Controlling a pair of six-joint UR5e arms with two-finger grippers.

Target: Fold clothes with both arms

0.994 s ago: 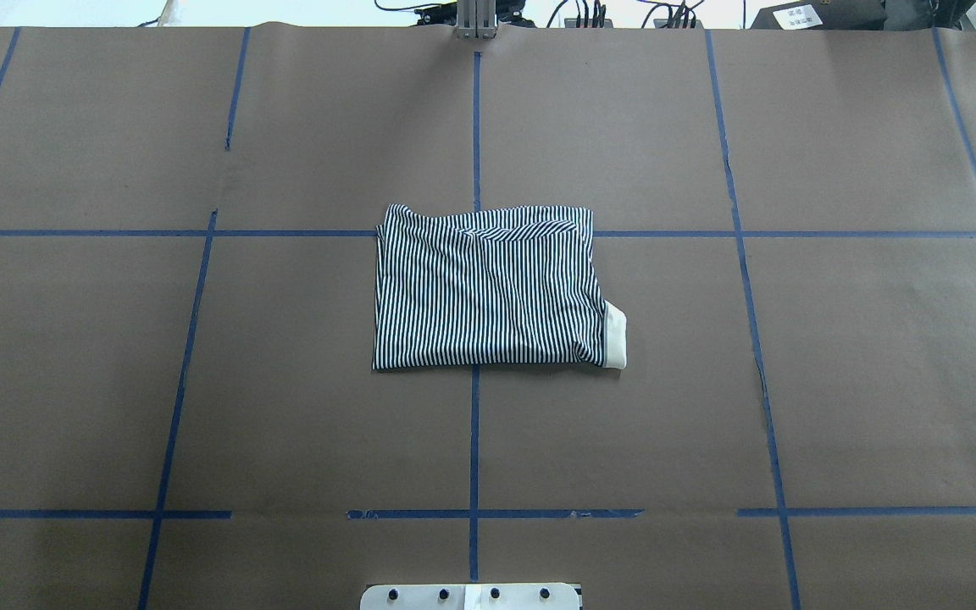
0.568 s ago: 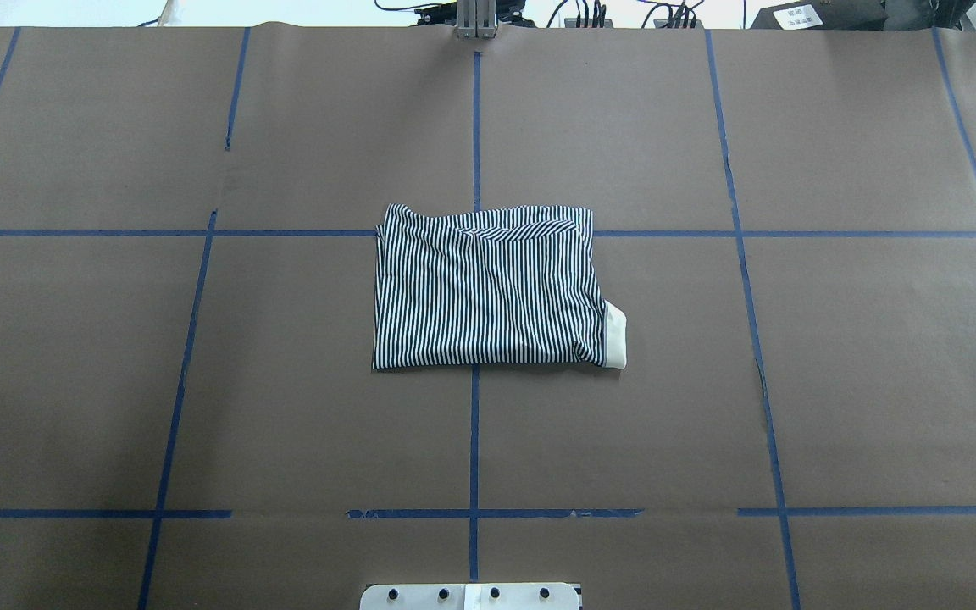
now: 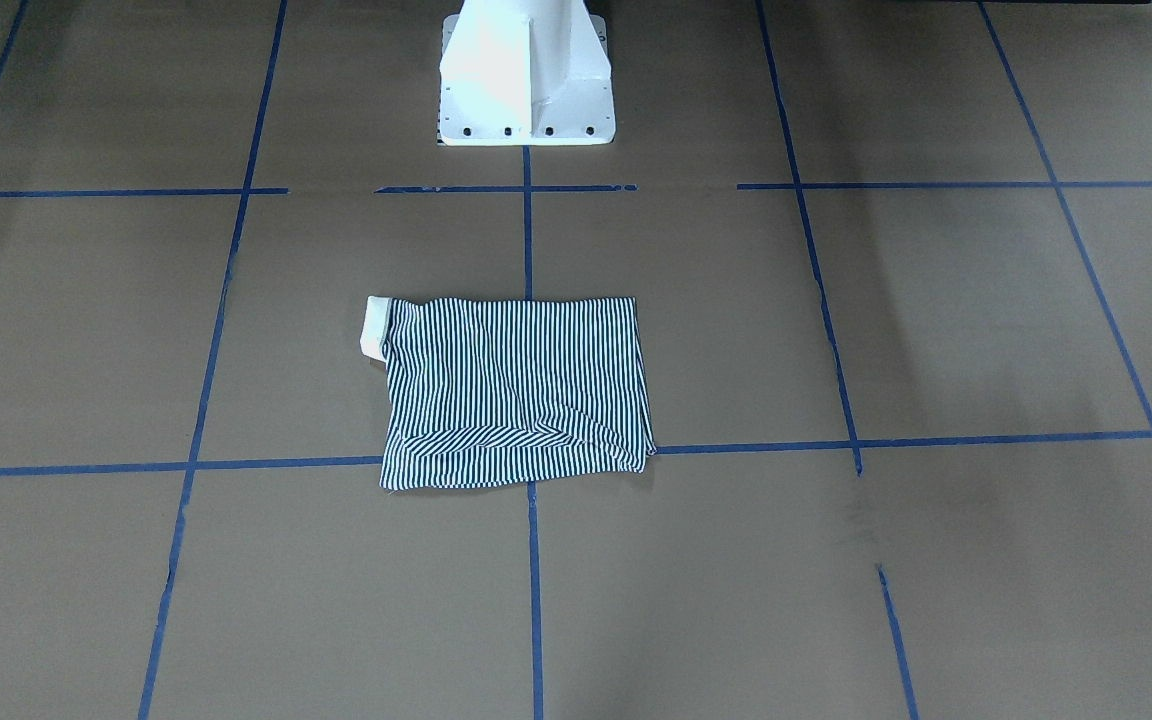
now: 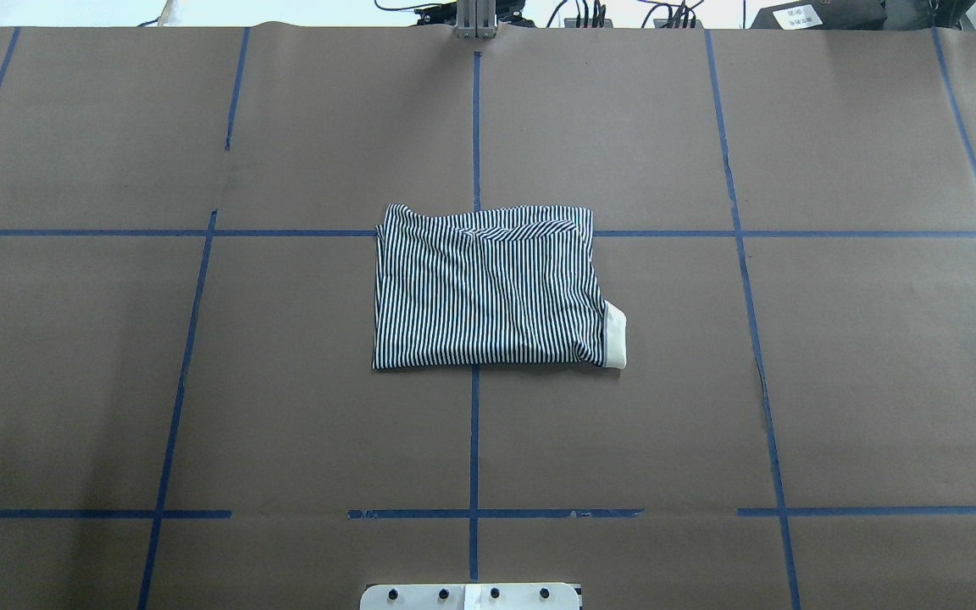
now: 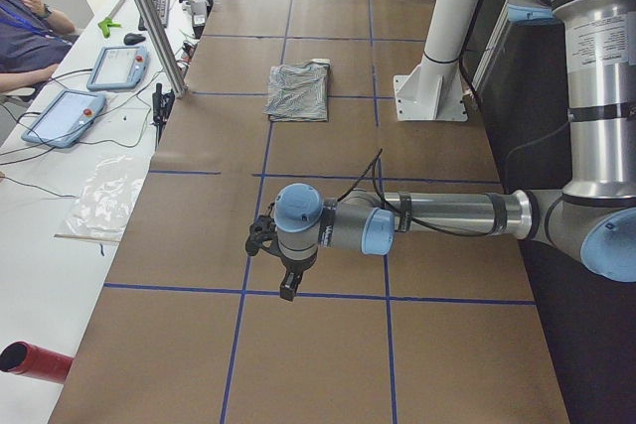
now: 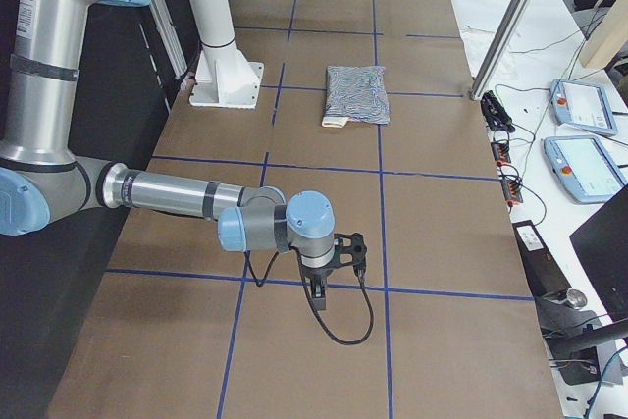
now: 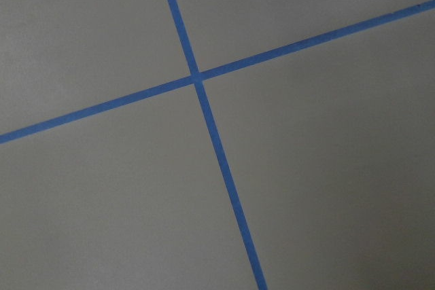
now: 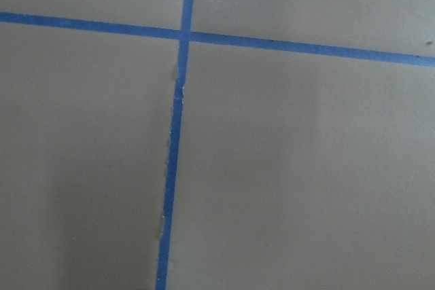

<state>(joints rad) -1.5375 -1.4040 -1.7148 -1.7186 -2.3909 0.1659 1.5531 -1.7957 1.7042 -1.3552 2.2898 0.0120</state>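
Nothing has moved in the overhead view since a second ago: the polo shirt lies with the same outline and the same folds.

Surface: matte brown paper, slightly rippled at its far edge, divided into large squares by thin blue tape. The tape is frayed and broken in places. The white pedestal is smooth painted metal with a bolted flat foot.

Shirt: we see soft knit cloth with fine navy-and-white stripes, folded into a rough rectangle. It sits mid-table on the central tape line and covers a tape crossing near its far edge. Most stripes run toward and away from the robot. Along the far edge a tucked layer shows them diagonal. A plain cream band sticks out at the near corner on the robot's right. The edges are a little wavy, with low wrinkles.

Left arm and right arm are silver tubes with light blue caps. Left gripper and right gripper point down over bare paper near tape lines, well apart from the shirt. We cannot tell whether either claw is open or closed.
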